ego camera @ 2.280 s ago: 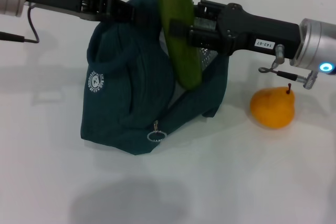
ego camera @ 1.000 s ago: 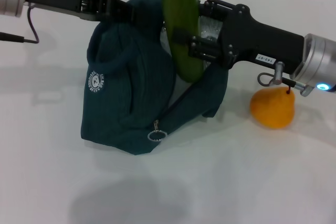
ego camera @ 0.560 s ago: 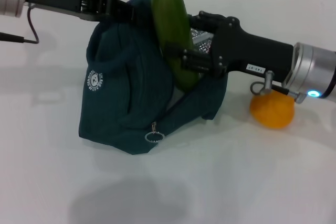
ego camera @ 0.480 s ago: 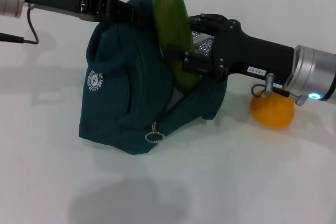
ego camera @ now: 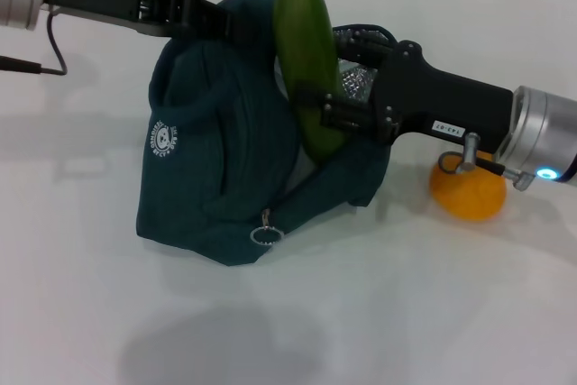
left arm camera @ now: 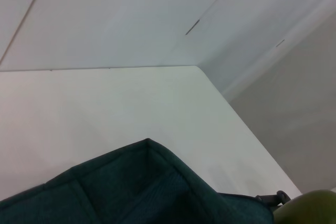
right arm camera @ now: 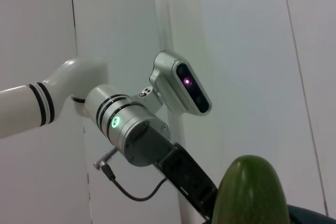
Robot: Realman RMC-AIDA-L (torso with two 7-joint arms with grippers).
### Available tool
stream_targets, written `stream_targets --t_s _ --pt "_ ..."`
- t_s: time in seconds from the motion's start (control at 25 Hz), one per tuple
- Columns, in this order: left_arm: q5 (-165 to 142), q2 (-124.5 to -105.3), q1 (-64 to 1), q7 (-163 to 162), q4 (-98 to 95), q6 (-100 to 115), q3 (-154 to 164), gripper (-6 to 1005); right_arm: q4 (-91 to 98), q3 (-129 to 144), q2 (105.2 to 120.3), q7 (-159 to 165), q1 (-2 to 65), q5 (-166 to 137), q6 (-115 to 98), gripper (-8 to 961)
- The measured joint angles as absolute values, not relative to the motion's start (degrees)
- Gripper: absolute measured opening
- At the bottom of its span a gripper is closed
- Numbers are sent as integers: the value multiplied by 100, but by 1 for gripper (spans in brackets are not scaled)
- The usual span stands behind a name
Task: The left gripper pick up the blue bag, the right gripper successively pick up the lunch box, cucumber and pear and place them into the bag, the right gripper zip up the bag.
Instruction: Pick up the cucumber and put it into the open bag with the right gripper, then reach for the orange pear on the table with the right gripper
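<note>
Cucumber now sits lower than 2 s ago, its lower end sunk into the blue bag mouth; right gripper clamped on it mid-length; left gripper pinches bag's top edge; pear waits beside bag; release looks near.
</note>
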State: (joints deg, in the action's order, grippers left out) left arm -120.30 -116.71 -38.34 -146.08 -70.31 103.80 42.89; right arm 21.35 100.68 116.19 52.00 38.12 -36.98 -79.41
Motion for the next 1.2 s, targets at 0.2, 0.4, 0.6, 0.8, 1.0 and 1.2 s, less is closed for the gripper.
stream_targets --t_s 0.2,0.4,0.6,0.8,1.0,1.2 --pt "-12030 -11680 -3832 -14609 -7031 10380 4289 44 2218 10043 11619 5211 3715 -3691 -8006 655" --pt "-12030 -11681 -3813 -14630 -7053 10386 4289 44 2288 10013 11610 5212 3636 -3666 -8087 716" --pt "-12022 -11681 -3785 -14640 -7066 10389 4278 44 2310 9585 11546 5257 3223 -3493 -8628 830" --pt "-12013 -11683 -3814 -14647 -7058 10389 4283 44 2313 8685 11316 5797 2399 -3534 -8867 824" --pt "-12011 -11745 -3885 -14651 -7038 10376 4288 44 2215 8579 10964 6000 1731 -3616 -8834 818" --pt "-12009 -11776 -3902 -14657 -7035 10369 4288 44 2121 8577 10757 6095 1523 -4278 -8804 814"
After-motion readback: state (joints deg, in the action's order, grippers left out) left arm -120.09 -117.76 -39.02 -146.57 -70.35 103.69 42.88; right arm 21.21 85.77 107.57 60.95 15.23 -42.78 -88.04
